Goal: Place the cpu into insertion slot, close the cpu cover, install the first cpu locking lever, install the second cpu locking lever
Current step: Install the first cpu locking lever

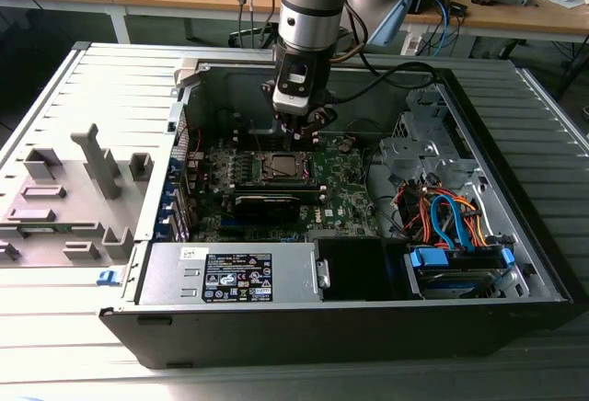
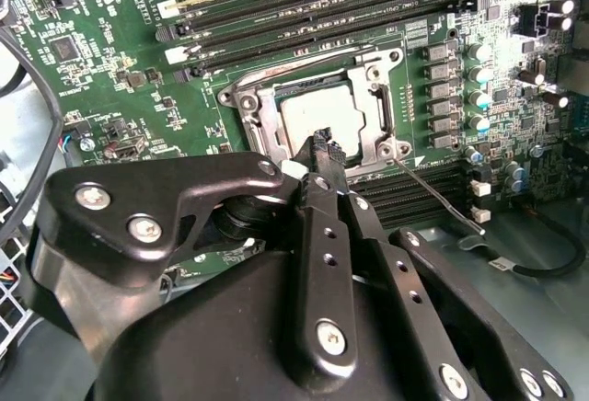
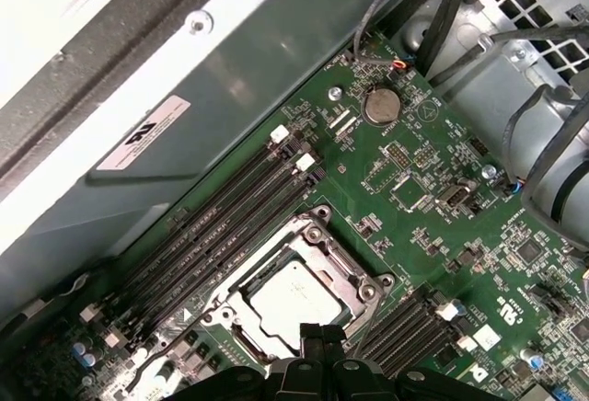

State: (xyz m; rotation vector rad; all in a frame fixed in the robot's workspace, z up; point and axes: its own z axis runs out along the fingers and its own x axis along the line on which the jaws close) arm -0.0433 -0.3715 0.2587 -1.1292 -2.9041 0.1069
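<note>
Second wrist view puts your gripper (image 2: 319,148), pinched together, at the cpu cover (image 2: 260,116); slip and you could scrape the motherboard (image 2: 110,61).

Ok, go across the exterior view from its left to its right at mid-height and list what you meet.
Grey plastic moulding → case's side wall → insertion slot → orange and blue cables.
</note>
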